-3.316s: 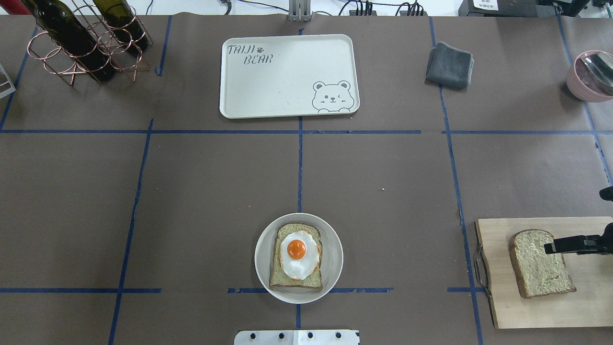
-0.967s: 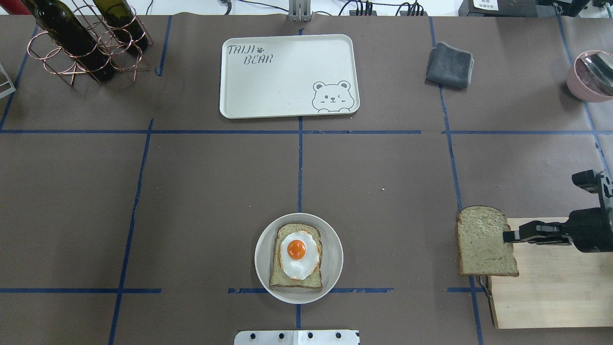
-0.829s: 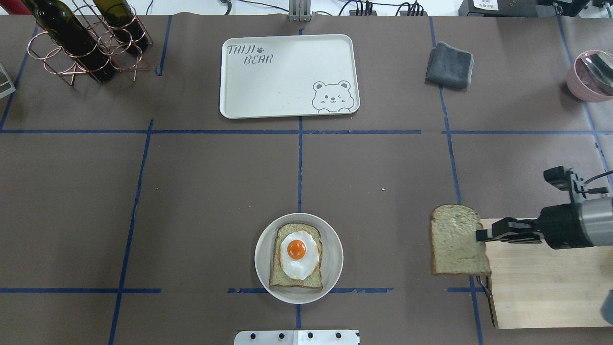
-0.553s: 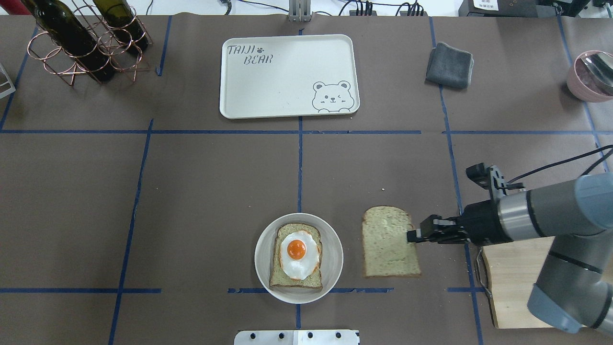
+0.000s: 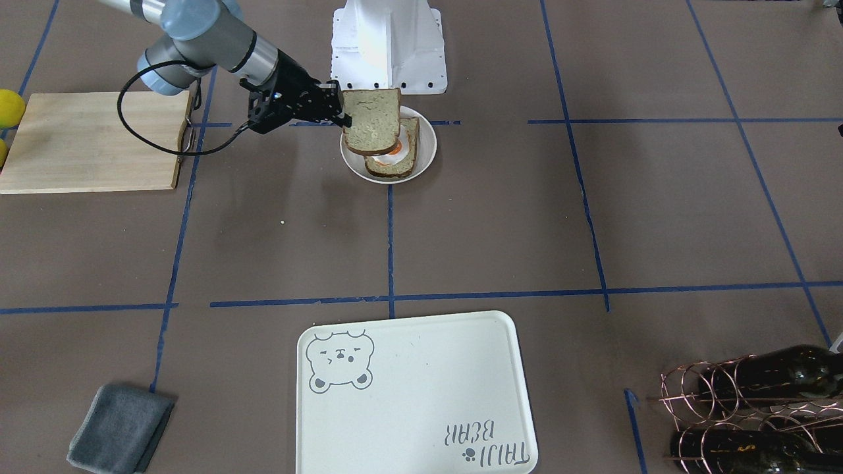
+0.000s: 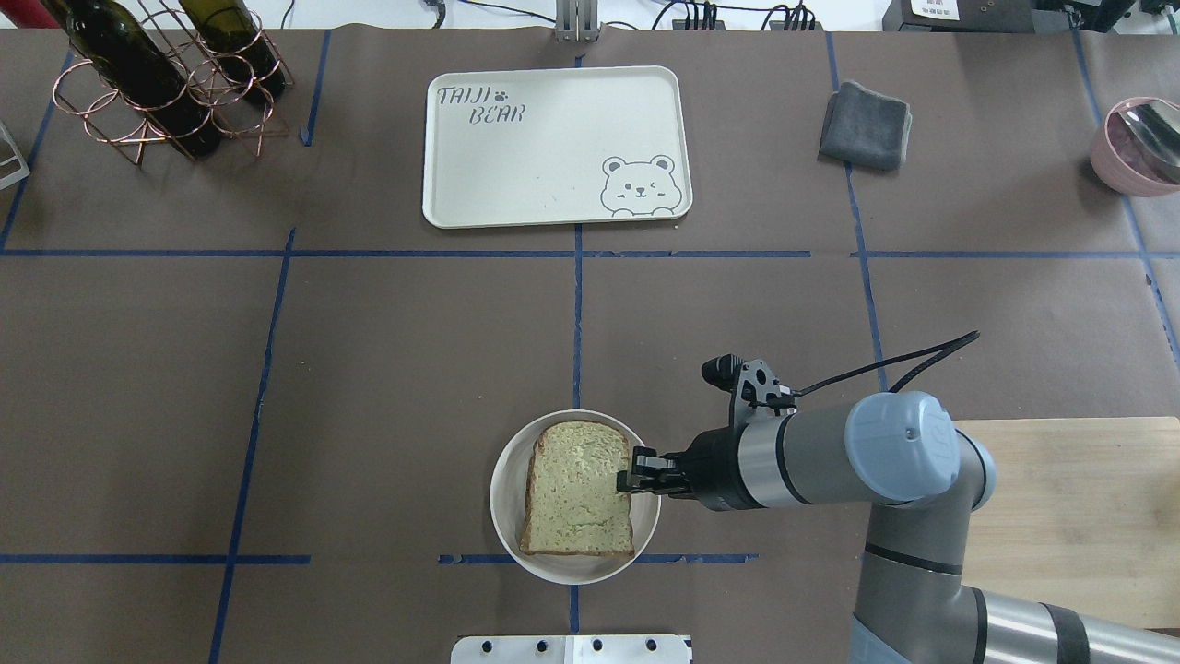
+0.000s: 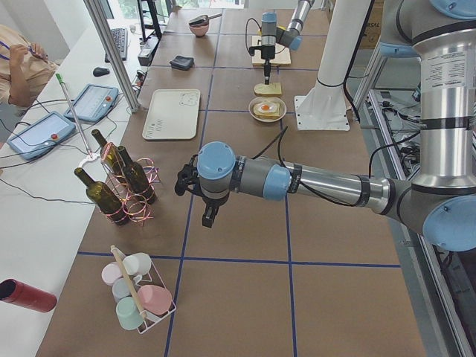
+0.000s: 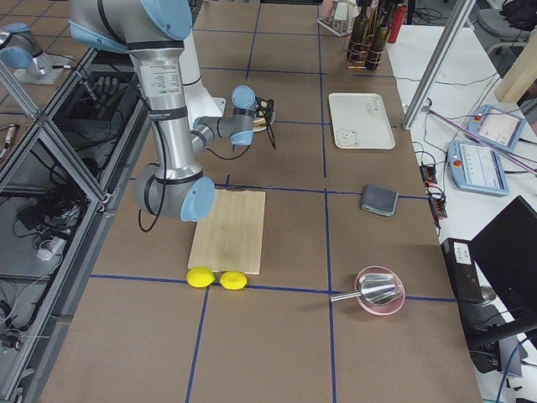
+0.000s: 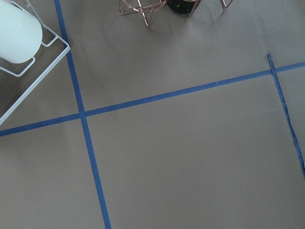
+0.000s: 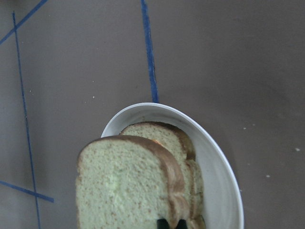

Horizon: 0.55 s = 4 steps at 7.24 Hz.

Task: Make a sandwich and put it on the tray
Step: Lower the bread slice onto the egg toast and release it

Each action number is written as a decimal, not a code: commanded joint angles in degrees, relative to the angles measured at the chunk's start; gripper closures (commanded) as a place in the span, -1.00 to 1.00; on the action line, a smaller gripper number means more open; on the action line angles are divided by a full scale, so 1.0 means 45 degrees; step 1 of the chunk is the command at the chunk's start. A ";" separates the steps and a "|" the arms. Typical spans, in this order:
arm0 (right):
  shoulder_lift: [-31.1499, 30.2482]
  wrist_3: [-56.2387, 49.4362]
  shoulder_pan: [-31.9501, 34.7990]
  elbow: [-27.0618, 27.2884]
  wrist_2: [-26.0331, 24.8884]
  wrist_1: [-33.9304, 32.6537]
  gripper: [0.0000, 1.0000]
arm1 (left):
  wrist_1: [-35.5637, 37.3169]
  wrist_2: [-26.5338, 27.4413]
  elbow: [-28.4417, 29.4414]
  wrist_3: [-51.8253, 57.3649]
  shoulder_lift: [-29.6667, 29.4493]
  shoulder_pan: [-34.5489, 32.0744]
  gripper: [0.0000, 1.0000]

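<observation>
My right gripper (image 6: 631,481) is shut on the edge of a tan bread slice (image 6: 576,489) and holds it over the small white dish (image 6: 647,527). In the front-facing view the held slice (image 5: 372,122) hovers tilted above the lower slice (image 5: 403,166), and a strip of fried egg (image 5: 388,155) shows between them. The right wrist view shows the held slice (image 10: 119,186) over the lower slice (image 10: 167,136) on the dish (image 10: 219,181). The cream bear tray (image 6: 553,148) lies empty at the far centre. My left gripper (image 7: 208,216) hangs over bare table near the bottle rack; it is wide open.
A wooden cutting board (image 6: 1069,516) lies at the right edge with two lemons (image 8: 216,279) beyond it. A grey cloth (image 6: 865,125) and a pink bowl (image 6: 1138,148) sit far right. A copper rack with wine bottles (image 6: 157,78) stands far left, with a cup rack (image 7: 137,294) nearby.
My right gripper took the bread slice off the cutting board and carried it left. It now holds the slice over the dish, hiding the egg from overhead.
</observation>
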 commanded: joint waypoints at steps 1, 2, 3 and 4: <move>0.0309 0.0019 -0.0269 -0.0335 -0.0526 -0.0373 1.00 | 0.0000 0.0000 -0.0045 -0.0016 0.0018 0.0000 -1.00; 0.0289 0.0019 -0.0348 -0.0393 -0.0799 -0.0392 1.00 | 0.0000 0.0000 -0.0064 -0.0016 0.0018 0.0000 -1.00; 0.0308 0.0019 -0.0348 -0.0336 -0.0802 -0.0373 1.00 | 0.0000 0.0000 -0.0065 -0.0016 0.0018 0.0000 -1.00; 0.0309 0.0019 -0.0348 -0.0354 -0.0802 -0.0392 0.84 | 0.0000 0.0000 -0.0065 -0.0016 -0.0001 0.0000 -1.00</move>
